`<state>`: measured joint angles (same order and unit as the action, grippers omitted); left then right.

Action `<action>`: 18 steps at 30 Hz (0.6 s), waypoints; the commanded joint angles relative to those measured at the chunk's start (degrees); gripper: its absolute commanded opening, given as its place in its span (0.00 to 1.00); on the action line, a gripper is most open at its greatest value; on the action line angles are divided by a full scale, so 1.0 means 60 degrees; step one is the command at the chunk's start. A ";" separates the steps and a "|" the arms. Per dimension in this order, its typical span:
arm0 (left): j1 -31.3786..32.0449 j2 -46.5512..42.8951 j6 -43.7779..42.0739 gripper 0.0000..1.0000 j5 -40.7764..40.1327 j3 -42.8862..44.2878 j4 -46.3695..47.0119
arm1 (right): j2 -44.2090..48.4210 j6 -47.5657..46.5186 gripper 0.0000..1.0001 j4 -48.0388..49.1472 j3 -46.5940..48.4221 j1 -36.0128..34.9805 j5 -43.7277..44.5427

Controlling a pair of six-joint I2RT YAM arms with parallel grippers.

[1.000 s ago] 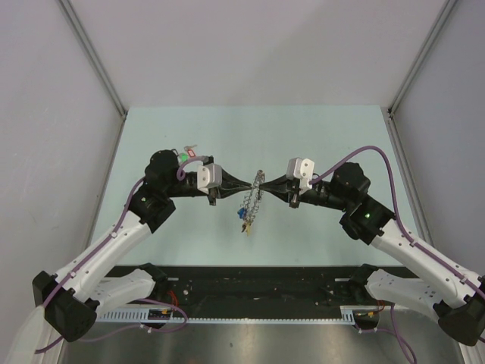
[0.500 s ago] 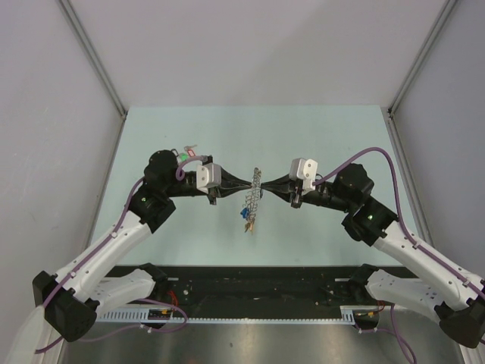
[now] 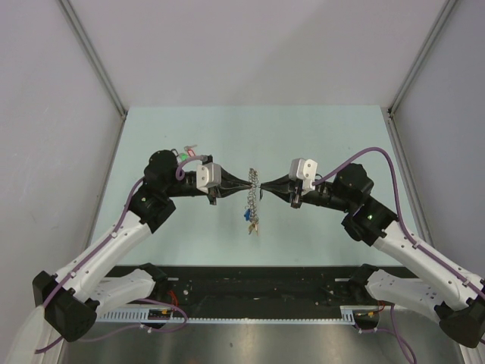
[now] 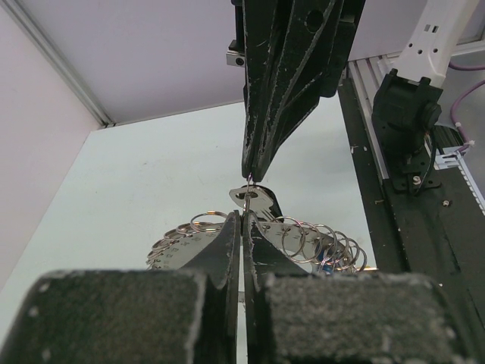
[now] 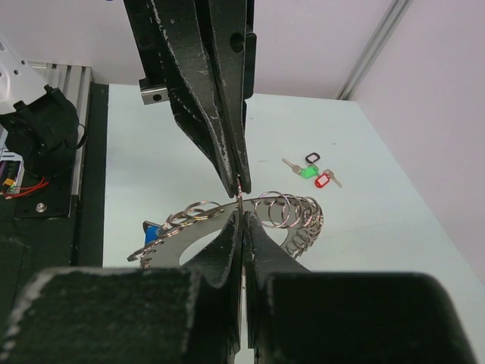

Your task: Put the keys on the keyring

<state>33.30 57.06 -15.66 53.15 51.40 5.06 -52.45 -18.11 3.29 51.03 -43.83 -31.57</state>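
Robotics lab cell — plain grey walls, aluminium posts, pale green table.

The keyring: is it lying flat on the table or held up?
Held up. The left gripper and right gripper, both shut, pinch the keyring's top; the rest hangs below them.

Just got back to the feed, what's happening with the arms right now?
Both arms meet over the middle of the table. The left gripper and right gripper, jaws shut, pinch the keyring tip to tip from opposite sides, holding it up off the surface. Some keys with blue and yellow tags dangle beneath it. Other keys with green, red and black tags lie loose on the table behind the left arm.
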 commanded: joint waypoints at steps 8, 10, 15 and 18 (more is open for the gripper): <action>-0.0027 -0.0047 0.0208 0.00 0.0107 0.0047 0.0622 | -0.0033 -0.0073 0.00 0.0375 0.0373 -0.0048 -0.0319; -0.0027 -0.0032 0.0193 0.00 0.0136 0.0047 0.0622 | -0.0048 -0.0073 0.00 0.0389 0.0373 -0.0033 -0.0304; -0.0027 -0.0047 0.0193 0.00 0.0166 0.0047 0.0622 | -0.0048 -0.0087 0.00 0.0375 0.0358 -0.0033 -0.0129; -0.0027 -0.0032 0.0193 0.00 0.0151 0.0047 0.0622 | -0.0004 -0.0087 0.00 0.0331 0.0373 -0.0004 0.0003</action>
<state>33.30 57.06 -15.03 53.17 51.40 5.10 -52.90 -18.11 3.29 51.03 -43.81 -32.38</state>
